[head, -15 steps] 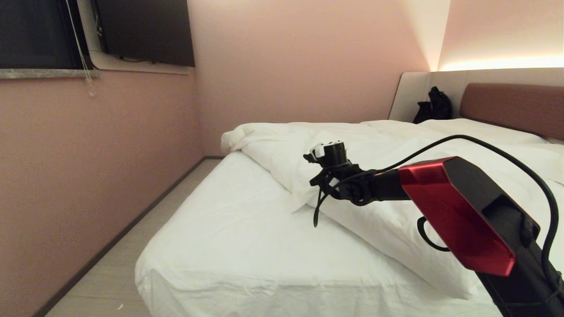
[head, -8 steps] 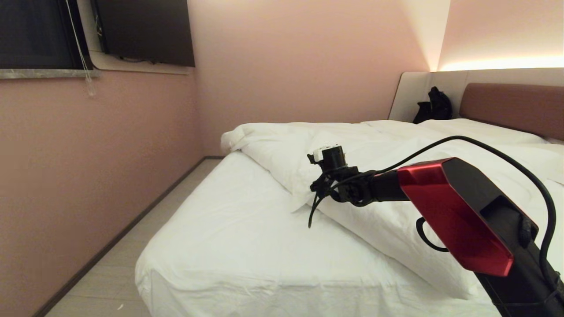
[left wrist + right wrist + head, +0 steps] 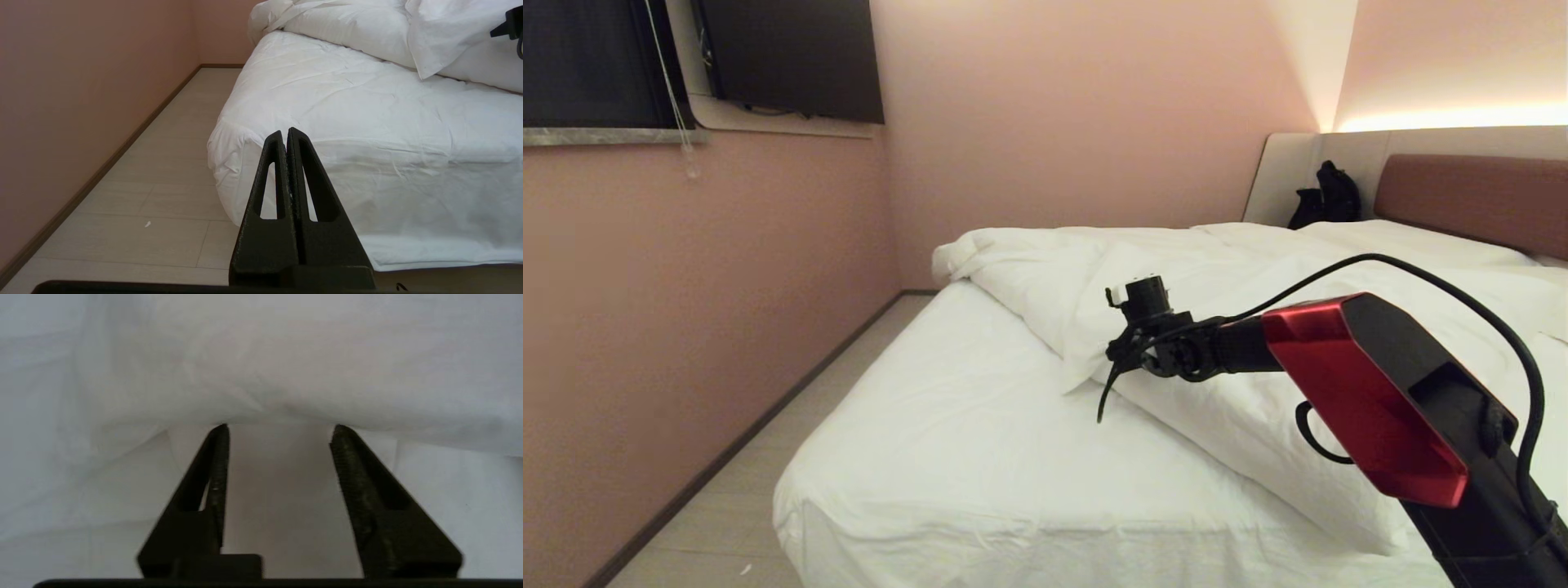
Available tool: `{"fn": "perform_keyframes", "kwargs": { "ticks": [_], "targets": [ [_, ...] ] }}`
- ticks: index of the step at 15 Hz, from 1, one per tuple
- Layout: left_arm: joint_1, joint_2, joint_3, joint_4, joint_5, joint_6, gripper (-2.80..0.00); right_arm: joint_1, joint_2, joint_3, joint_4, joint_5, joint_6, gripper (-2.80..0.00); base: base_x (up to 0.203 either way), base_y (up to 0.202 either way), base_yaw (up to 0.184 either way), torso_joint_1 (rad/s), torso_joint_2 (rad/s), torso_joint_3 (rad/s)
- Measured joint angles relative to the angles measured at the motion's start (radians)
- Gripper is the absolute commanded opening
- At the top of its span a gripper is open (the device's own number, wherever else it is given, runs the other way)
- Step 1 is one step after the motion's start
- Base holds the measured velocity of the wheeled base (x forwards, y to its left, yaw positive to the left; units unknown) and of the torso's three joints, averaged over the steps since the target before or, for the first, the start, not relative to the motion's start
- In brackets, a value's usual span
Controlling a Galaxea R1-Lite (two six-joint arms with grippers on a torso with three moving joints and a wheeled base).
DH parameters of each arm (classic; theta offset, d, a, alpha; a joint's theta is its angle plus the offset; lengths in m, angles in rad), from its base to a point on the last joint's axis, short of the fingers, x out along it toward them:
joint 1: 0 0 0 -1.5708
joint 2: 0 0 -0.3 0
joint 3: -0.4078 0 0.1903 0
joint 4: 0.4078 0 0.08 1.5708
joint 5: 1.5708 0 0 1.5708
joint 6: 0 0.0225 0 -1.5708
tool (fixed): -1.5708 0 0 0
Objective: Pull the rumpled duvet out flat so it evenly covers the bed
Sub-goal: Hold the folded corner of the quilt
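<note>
The white duvet lies bunched across the far half of the bed, folded back with a corner flap hanging toward the bare sheet. My right arm reaches over the bed to that fold. In the right wrist view the right gripper is open, its fingertips against the duvet, with nothing pinched between them. My left gripper is shut and empty, parked low in front of the bed's foot corner; the duvet shows far behind it.
A pink wall and a strip of tiled floor run along the bed's left side. A black bag sits by the brownish-red headboard. A dark screen hangs high on the wall.
The right wrist has rolled and shifted slightly right and down at the duvet fold. The duvet and the left arm have not moved.
</note>
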Motion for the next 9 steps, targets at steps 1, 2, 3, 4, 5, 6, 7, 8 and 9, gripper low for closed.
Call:
{"fn": "perform_keyframes", "kwargs": {
  "ticks": [1, 2, 3, 4, 5, 6, 7, 8, 9],
  "targets": [
    [0.000, 0.000, 0.000, 0.000, 0.000, 0.000, -2.80, -0.005, -0.001, 0.000, -0.001, 0.010, 0.011, 0.00, 0.000, 0.000, 0.000, 0.000, 0.00, 0.000],
    [0.000, 0.000, 0.000, 0.000, 0.000, 0.000, -2.80, -0.012, -0.002, 0.000, -0.003, 0.017, 0.020, 0.00, 0.000, 0.000, 0.000, 0.000, 0.00, 0.000],
    [0.000, 0.000, 0.000, 0.000, 0.000, 0.000, -2.80, -0.016, -0.004, 0.000, -0.006, 0.024, 0.028, 0.00, 0.000, 0.000, 0.000, 0.000, 0.00, 0.000],
    [0.000, 0.000, 0.000, 0.000, 0.000, 0.000, -2.80, -0.021, -0.006, 0.000, -0.011, 0.032, 0.034, 0.00, 0.000, 0.000, 0.000, 0.000, 0.00, 0.000],
    [0.000, 0.000, 0.000, 0.000, 0.000, 0.000, -2.80, -0.027, -0.007, 0.000, -0.020, 0.039, 0.037, 0.00, 0.000, 0.000, 0.000, 0.000, 0.00, 0.000],
    [0.000, 0.000, 0.000, 0.000, 0.000, 0.000, -2.80, -0.035, -0.009, 0.000, -0.031, 0.044, 0.040, 0.00, 0.000, 0.000, 0.000, 0.000, 0.00, 0.000],
    [0.000, 0.000, 0.000, 0.000, 0.000, 0.000, -2.80, -0.044, -0.011, 0.000, -0.044, 0.050, 0.046, 0.00, 0.000, 0.000, 0.000, 0.000, 0.00, 0.000],
    [0.000, 0.000, 0.000, 0.000, 0.000, 0.000, -2.80, -0.055, -0.013, 0.000, -0.055, 0.059, 0.054, 0.00, 0.000, 0.000, 0.000, 0.000, 0.00, 0.000],
    [0.000, 0.000, 0.000, 0.000, 0.000, 0.000, -2.80, -0.060, -0.015, 0.000, -0.063, 0.066, 0.061, 0.00, 0.000, 0.000, 0.000, 0.000, 0.00, 0.000]
  ]
}}
